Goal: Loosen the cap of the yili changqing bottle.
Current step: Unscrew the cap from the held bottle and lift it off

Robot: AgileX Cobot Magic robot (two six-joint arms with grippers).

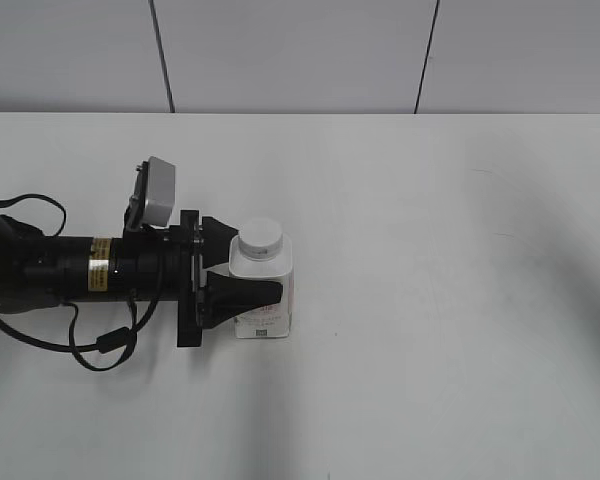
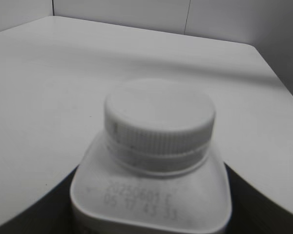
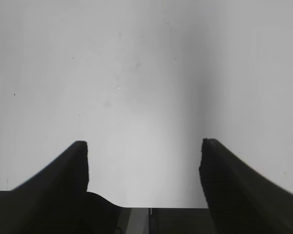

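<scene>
The yili changqing bottle stands upright on the white table, white and squarish with pink print and a dark code. Its white ribbed cap sits on the neck. My left gripper reaches in from the left and is shut on the bottle's body, one finger on each side. In the left wrist view the cap and the bottle's shoulder with a printed date fill the middle, and the dark fingers flank the bottle. My right gripper is open and empty over bare table; it is out of the exterior view.
The white table stretches to the right and front of the bottle. A grey wall with dark seams rises behind the table's far edge. The left arm's cable lies on the table at the left.
</scene>
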